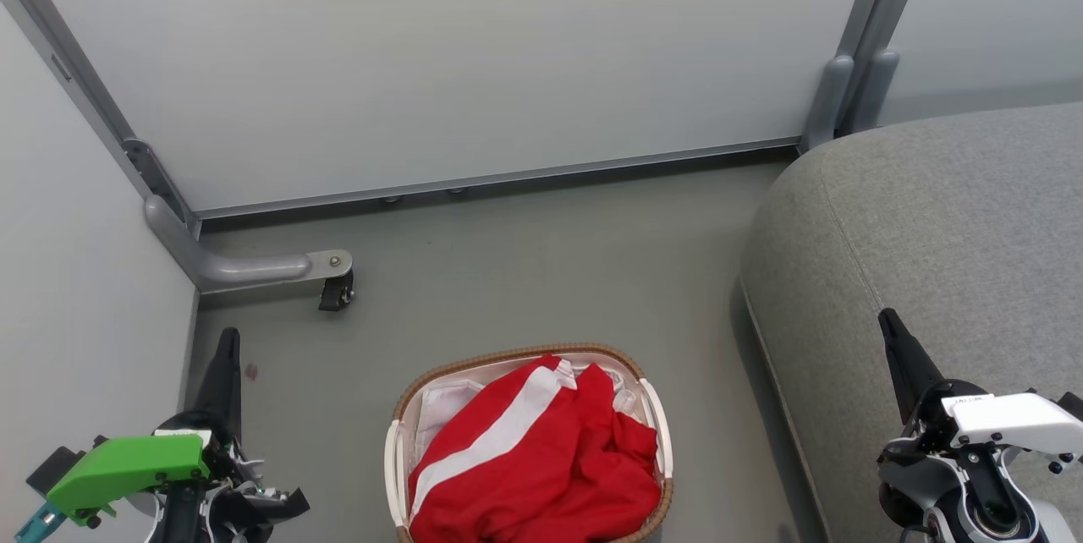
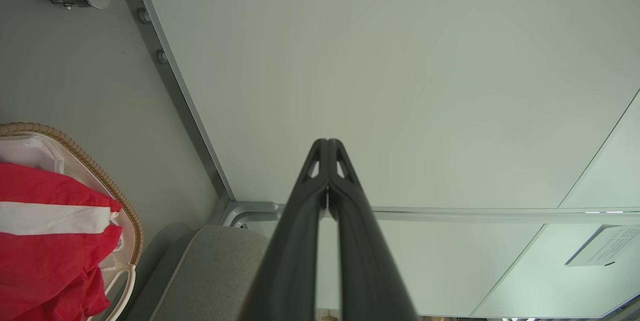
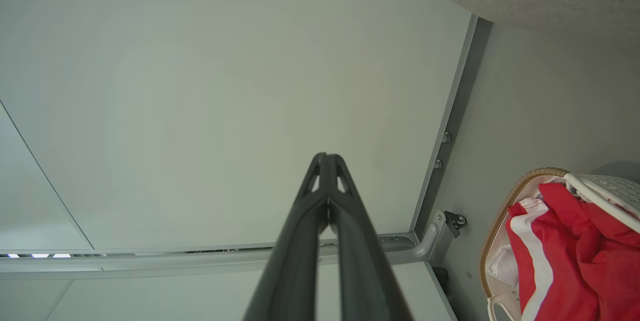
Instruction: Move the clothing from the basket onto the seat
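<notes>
Clothing (image 1: 541,458) is piled in basket (image 1: 508,353) on floor (image 1: 550,264), striped piece on top, white liner (image 1: 442,401) under it at the far-left side. Seat (image 1: 931,222) is just right of basket, a strip of floor between. Left gripper (image 1: 228,342) is left of basket, fingers pressed together, empty. Right gripper (image 1: 888,323) is right of basket over the seat edge, also pinched closed, empty. Both are well apart from clothing. Panel (image 1: 474,52) stands beyond basket, its caster foot (image 1: 337,289) far-left of basket.
</notes>
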